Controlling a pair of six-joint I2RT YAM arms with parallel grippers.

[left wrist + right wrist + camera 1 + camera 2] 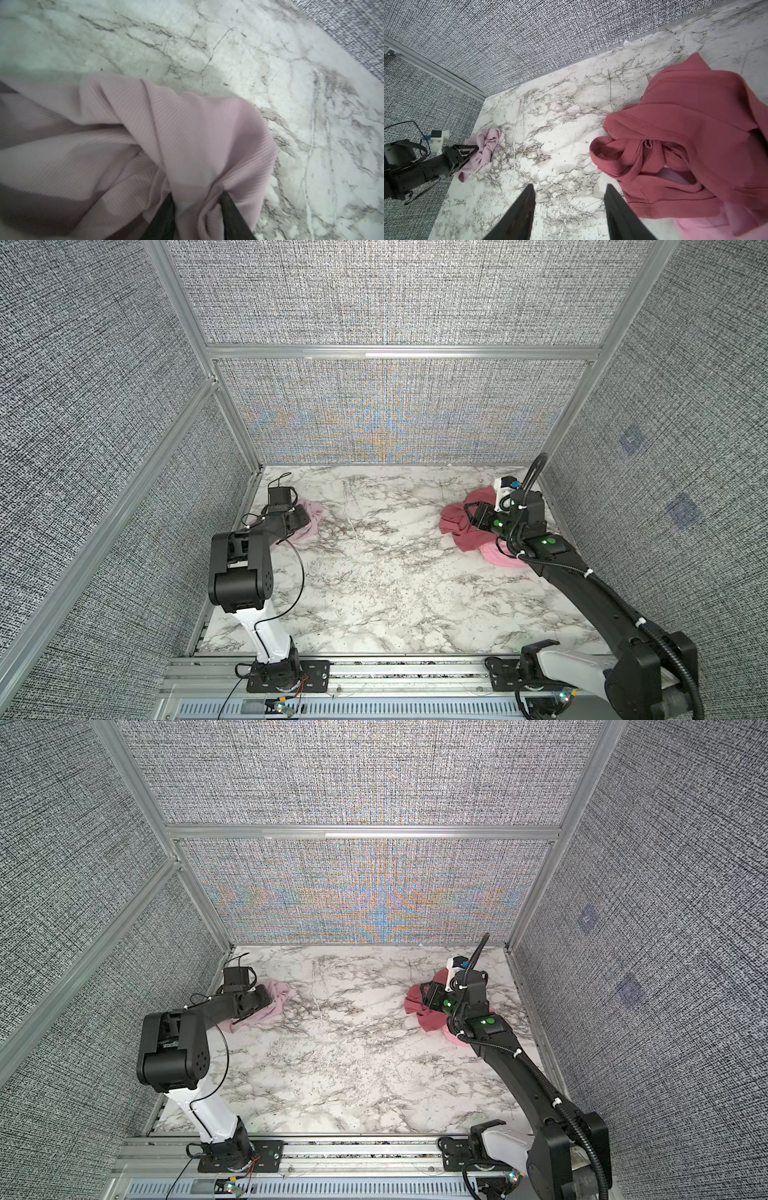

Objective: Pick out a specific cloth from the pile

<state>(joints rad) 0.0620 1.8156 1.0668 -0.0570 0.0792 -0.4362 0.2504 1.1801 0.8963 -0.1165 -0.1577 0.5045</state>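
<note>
Filling the lower middle of both top views, the marble worktop [374,572] carries the pile [457,526] at its far right, a dark red cloth [685,124] heaped over a brighter pink cloth [716,228]. The pale mauve cloth [309,520] lies crumpled at the far left, well apart from the pile, so the separating looks done and the step in hand is letting go. The left hand [197,193] sits on it, jaws part-way apart around a slack fold. Next, that hand should widen and lift straight off without dragging fabric along. The right hand [570,184] hangs half-open and empty over the red cloth at the pile's left edge. Each arm hides part of its cloth from above, and a paler strip inside the red folds is hard to identify.
</note>
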